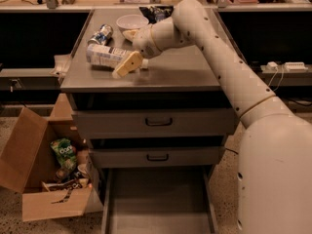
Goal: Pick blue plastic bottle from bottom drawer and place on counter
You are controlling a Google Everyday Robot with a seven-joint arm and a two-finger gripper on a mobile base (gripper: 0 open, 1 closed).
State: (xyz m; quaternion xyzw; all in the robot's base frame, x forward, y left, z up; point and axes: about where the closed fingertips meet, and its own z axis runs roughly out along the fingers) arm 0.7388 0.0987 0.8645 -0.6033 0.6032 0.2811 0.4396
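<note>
The blue plastic bottle lies on its side on the counter, cap pointing right, near the counter's left front. My gripper reaches in from the right and sits at the bottle's cap end, with a tan part of it across the front of the bottle. The bottom drawer is pulled out below, and its grey floor shows nothing on it.
A silver-blue drink can, a white bowl and a dark snack bag stand at the counter's back. Two shut black-handled drawers sit above the bottom drawer. An open cardboard box with litter stands on the floor at left.
</note>
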